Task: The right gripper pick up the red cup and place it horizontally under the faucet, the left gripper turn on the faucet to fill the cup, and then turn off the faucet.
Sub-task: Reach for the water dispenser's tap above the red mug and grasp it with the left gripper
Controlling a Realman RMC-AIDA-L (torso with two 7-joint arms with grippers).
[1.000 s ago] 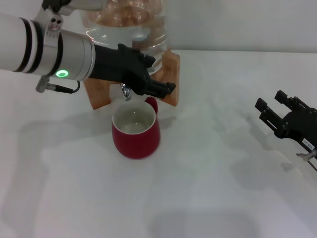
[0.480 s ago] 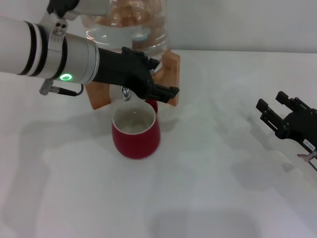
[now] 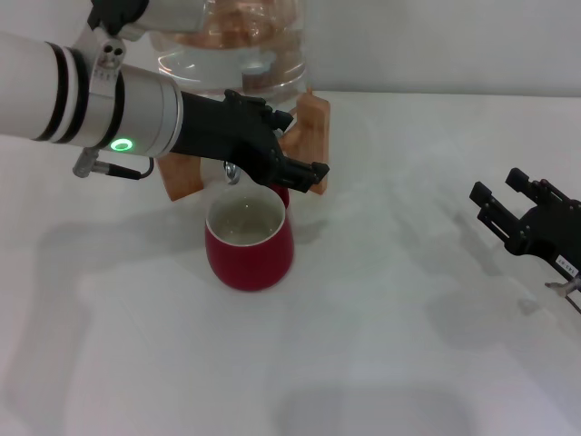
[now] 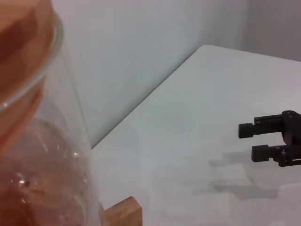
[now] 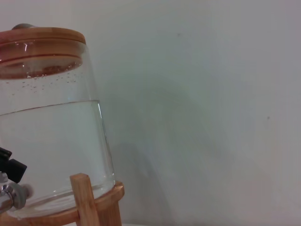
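While the squat red ceramic cup [image 3: 249, 242] stands under the small chrome faucet [image 3: 232, 171] near the surface's far left edge, your left gripper [image 3: 295, 170], fingers spread wide, works the lever; next, shut it. Right gripper [image 3: 517, 209] waits open, empty, right edge.

no readable text, white label on right hand [image 3: 536, 218] illegible

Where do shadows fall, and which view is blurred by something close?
Head view: soft shadows lie on the table under the left tool and beside the red cup. Left wrist view: the jug fills the near side, out of focus.
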